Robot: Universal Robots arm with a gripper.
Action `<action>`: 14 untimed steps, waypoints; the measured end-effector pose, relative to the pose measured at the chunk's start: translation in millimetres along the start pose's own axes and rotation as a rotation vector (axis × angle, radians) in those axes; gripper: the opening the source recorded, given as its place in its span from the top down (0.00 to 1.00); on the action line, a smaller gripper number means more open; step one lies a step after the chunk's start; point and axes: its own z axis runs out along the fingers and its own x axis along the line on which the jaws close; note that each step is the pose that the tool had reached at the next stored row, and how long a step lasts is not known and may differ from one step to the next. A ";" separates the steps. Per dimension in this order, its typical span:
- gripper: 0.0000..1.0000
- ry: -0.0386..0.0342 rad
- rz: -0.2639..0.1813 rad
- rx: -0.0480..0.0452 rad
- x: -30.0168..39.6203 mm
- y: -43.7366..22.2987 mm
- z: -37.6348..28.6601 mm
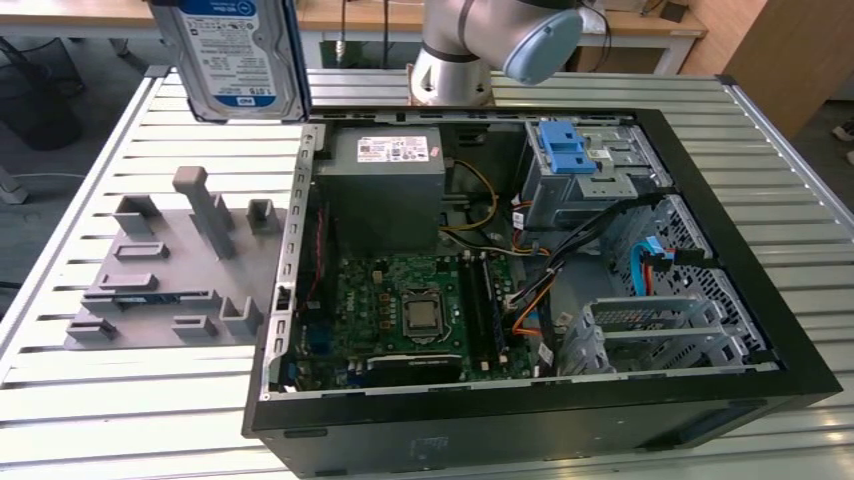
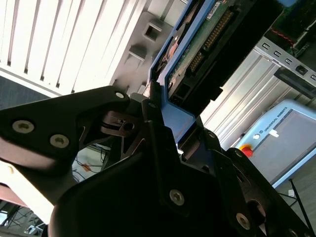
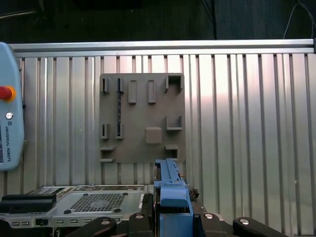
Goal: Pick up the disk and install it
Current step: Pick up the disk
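Disk (image 1: 235,58) is held raised above the table (image 1: 94,420), label towards the camera, at the far end of the exterior view's left, beyond the grey fixture plate (image 1: 160,275) and just left of the open computer case (image 1: 534,425). In both wrist views the gripper (image 2: 160,111) is seen clamped on the disk's blue-railed edge. The arm (image 1: 467,45) is seen beyond the case.

disk (image 1: 238,55) over table (image 1: 134,410) | fixture plate (image 1: 167,262) on table, exterior view's left of case (image 1: 534,432)

1 disk (image 1: 234,60), 1 PC case (image 1: 534,430), 1 grey jig (image 1: 167,265), 1 teach pendant (image 3: 10,128).
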 end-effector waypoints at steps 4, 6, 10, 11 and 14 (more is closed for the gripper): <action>0.64 -0.0001 0.000 0.0001 2.0 -2.6 0.0; 0.64 -0.0001 0.000 0.0001 2.7 -3.8 -0.1; 0.64 -0.0001 0.000 0.0001 4.5 -6.8 -0.2; 0.64 -0.0001 0.000 0.0001 5.1 -7.7 -0.2; 0.64 -0.0001 0.000 0.0001 6.2 -10.5 -0.3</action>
